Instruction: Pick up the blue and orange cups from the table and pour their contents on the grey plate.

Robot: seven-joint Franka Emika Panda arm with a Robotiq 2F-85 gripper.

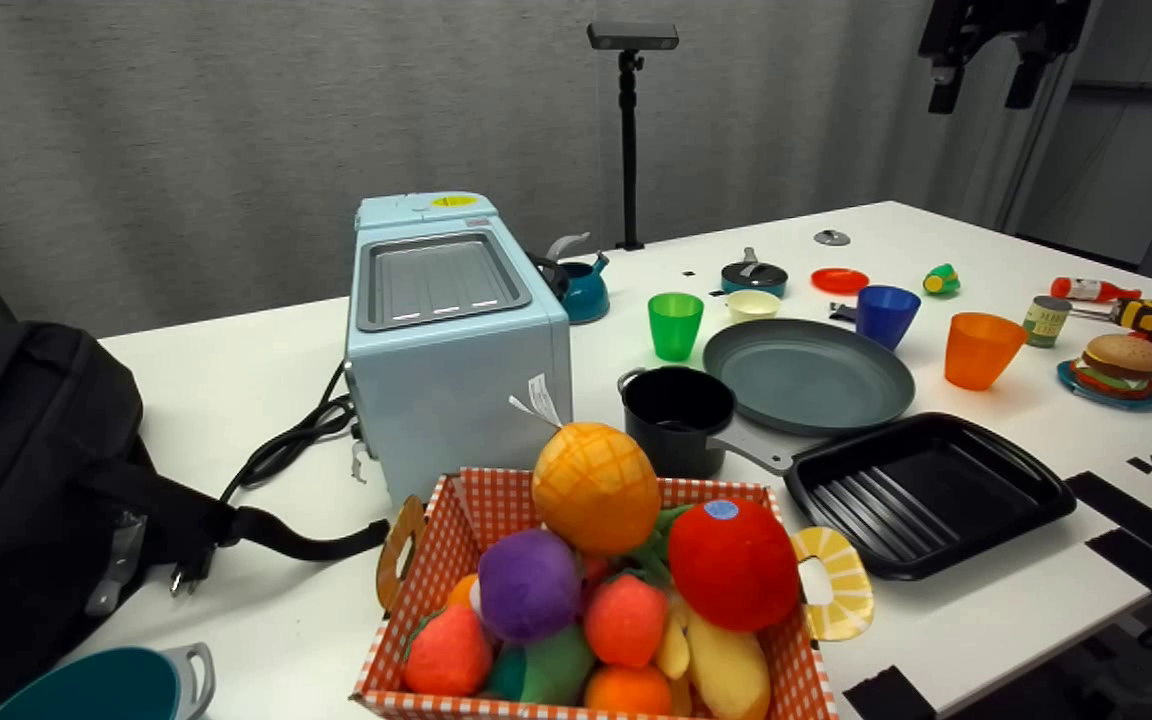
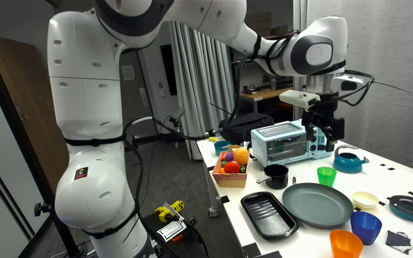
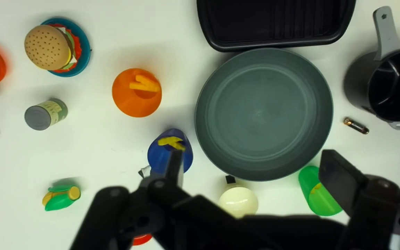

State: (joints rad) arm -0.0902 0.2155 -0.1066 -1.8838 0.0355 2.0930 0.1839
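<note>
In an exterior view I'm close above basket (image 1: 496,488), facing far corner of counter (image 1: 266,605); in an exterior view, facing back beside arm (image 2: 84,109) from the opposite end. Wrist view: straight down. All share grey plate (image 3: 260,111).

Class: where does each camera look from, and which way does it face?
An exterior view: by the fruit basket, facing across the table; only part of the gripper shows.
An exterior view: beside the arm, facing toward the toaster oven; arm and gripper show.
Wrist view: overhead, facing down at the grey plate; gripper fingers show.
Any two views share the grey plate.
</note>
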